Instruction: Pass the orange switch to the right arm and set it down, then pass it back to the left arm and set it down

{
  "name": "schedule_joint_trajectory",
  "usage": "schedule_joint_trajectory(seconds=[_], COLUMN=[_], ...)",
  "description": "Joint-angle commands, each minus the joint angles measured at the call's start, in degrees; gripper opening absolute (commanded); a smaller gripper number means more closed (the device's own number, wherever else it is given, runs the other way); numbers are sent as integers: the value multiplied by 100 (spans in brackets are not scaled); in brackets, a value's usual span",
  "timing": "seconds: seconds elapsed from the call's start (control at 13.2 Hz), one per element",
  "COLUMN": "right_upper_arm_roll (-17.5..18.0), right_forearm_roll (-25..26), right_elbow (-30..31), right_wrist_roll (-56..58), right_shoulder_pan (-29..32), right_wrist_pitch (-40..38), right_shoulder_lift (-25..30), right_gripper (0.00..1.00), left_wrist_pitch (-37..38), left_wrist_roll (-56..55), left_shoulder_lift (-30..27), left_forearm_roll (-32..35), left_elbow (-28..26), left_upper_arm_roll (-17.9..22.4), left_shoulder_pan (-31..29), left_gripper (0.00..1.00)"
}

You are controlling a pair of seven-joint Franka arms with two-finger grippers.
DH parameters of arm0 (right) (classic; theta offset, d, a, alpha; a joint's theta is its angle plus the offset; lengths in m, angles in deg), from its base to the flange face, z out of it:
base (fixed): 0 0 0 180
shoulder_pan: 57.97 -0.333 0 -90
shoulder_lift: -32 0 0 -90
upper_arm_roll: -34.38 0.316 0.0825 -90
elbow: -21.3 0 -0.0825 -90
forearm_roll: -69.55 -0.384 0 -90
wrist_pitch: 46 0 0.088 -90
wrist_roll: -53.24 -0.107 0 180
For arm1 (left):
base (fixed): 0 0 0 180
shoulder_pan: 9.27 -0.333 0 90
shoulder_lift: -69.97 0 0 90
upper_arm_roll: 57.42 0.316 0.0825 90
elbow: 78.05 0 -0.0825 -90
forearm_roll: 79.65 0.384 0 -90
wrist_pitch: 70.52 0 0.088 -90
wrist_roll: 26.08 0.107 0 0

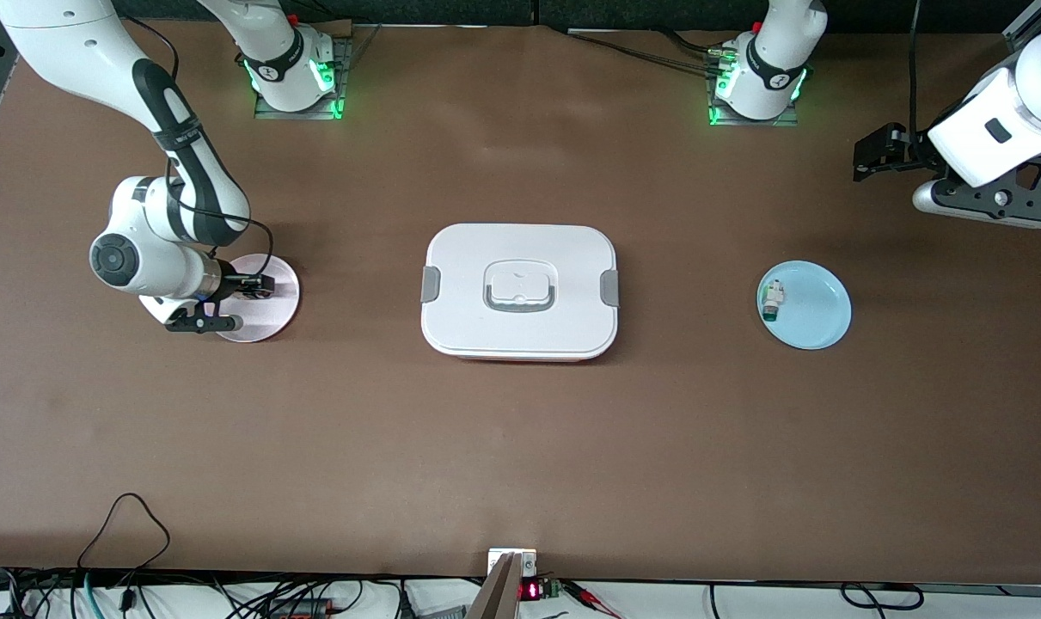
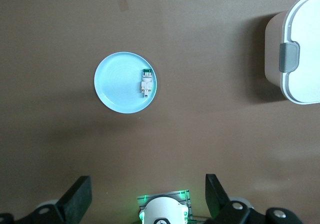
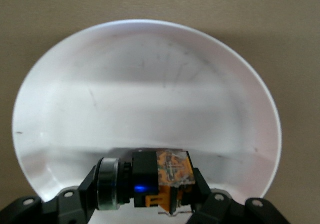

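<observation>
Two plates, two switches, one box (image 1: 520, 291) between them. Right gripper (image 3: 145, 194) is down in the pink plate (image 1: 281, 303), fingers pinching the orange switch (image 3: 162, 174). Left gripper (image 2: 147, 196) waits, spread wide, above the blue plate (image 2: 120, 84) holding the green-tipped switch (image 2: 146, 81).
</observation>
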Motion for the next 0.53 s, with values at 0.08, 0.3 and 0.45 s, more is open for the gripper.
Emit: schedule_joint_trajectory(seconds=[0.08,0.3,0.45], right_upper_arm_roll=[228,395,527], right_forearm_roll=[-103,-95,-103], right_elbow=[-160,-895,-1494], right_wrist_roll=[101,118,118], right_shoulder_pan=[102,93,102], right_wrist_pitch=[-44,-1023,-1816], right_shoulder_lift=[191,473,622], right_gripper=[42,38,38], left_wrist_pitch=[71,71,71], left_wrist_roll=[21,21,21], left_shoulder_lift=[-2,-2,-2], left_forearm_roll=[25,25,25], left_elbow=[49,49,49], left_upper_arm_roll=[-21,-21,-21], left_shoulder_pan=[-7,-7,-7], left_gripper=[100,100,100])
